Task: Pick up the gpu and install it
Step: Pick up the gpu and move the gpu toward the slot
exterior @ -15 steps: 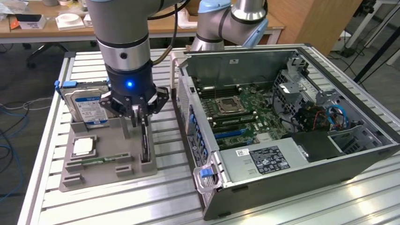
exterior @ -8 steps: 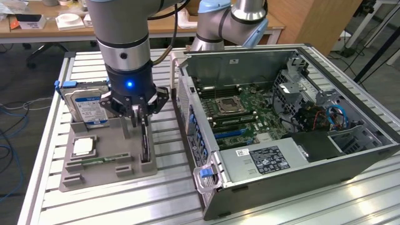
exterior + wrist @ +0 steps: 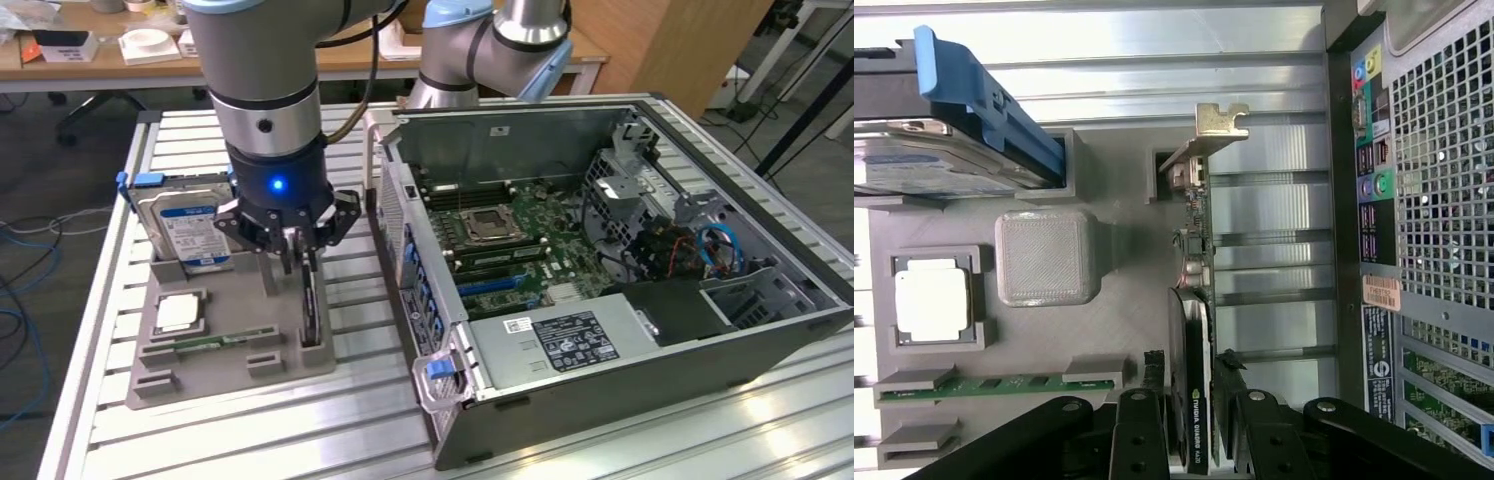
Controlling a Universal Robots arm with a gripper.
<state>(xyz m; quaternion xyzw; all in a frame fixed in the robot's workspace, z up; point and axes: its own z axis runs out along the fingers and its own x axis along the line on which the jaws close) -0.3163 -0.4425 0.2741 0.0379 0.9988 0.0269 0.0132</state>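
On a slatted aluminium table, a large open grey desktop computer case lies on its side toward the exterior view's right, green motherboard showing. A silver robot arm reaches down at the exterior view's left, over a grey plastic parts holder just beside the case. A thick hard drive with a blue-and-white label stands upright in the holder. The gpu, a thin black card with a metal bracket at one end, stands on edge in a slot on the holder's side nearest the case. The black gripper hangs right over it, jaws partly apart, one on each side of the card's top edge. A square silver processor chip and a narrow green memory stick lie nearby in the holder.
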